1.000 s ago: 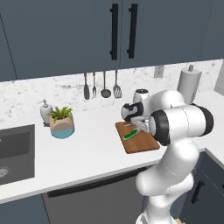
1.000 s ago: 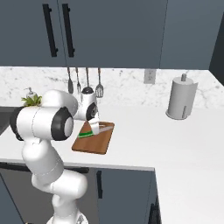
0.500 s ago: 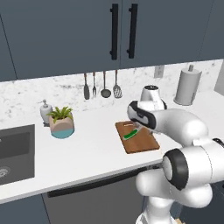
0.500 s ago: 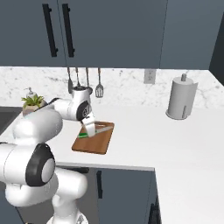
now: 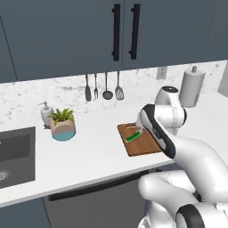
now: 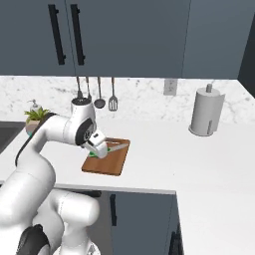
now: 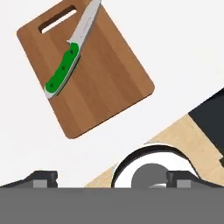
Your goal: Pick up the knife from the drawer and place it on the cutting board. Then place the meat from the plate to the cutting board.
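The knife (image 7: pixel 63 72), green-handled with a short silvery blade, lies flat on the brown cutting board (image 7: pixel 100 74), its blade towards the handle hole. From the left base the knife (image 5: pixel 133 135) rests on the far left part of the board (image 5: pixel 141 146). My gripper (image 7: pixel 111 178) hovers above the counter just off the board's near edge, open, with nothing between its fingertips (image 7: pixel 41 177). In the right base view the gripper (image 6: pixel 99 149) is at the board's (image 6: pixel 109 162) left side, close to the knife (image 6: pixel 113 146). The drawer, the meat and the plate are out of view.
A paper towel roll (image 5: pixel 191 87) stands at the back right. Ladle and spatulas (image 5: pixel 106 87) hang on the back wall. A potted plant (image 5: pixel 63 127) and a soap dispenser (image 5: pixel 46 113) stand left of the board, with the sink (image 5: pixel 15 156) beyond them.
The arm has swung round and the hand has drawn back from the knife towards the board's near edge. The jaws have opened slightly wider. The knife stays on the board.
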Robot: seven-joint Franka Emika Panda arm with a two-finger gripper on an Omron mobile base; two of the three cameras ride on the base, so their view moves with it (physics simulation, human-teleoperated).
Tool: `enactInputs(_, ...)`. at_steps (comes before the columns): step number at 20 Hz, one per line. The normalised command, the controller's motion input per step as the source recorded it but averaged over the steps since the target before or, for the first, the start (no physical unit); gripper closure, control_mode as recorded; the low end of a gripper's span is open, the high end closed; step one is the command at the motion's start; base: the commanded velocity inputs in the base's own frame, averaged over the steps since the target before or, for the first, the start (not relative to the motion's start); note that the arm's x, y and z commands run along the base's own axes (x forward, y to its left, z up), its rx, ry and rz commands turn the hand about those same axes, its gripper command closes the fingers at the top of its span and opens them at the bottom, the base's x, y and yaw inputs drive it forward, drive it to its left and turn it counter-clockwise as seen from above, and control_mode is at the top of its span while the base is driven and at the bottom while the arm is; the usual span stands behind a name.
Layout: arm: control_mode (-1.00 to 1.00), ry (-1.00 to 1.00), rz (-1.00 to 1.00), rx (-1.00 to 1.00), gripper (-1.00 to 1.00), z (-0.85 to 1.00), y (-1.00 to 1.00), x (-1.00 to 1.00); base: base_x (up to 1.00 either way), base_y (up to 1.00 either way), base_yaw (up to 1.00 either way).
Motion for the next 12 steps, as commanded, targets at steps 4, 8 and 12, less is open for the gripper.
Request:
enactInputs(4, -1.00, -0.02, 0.42, 0.00, -1.00, 0.33, 0.00, -0.51, 0.00, 0.00, 0.00)
enactInputs(8, 1.00, 0.00, 0.00, 0.00, -1.00, 0.00, 0.00, 0.00, -0.93, 0.00, 0.38)
enactInputs(12, 1.00, 0.00, 0.00, 0.00, -1.00, 0.00, 0.00, 0.00, -0.97, 0.45, 0.31)
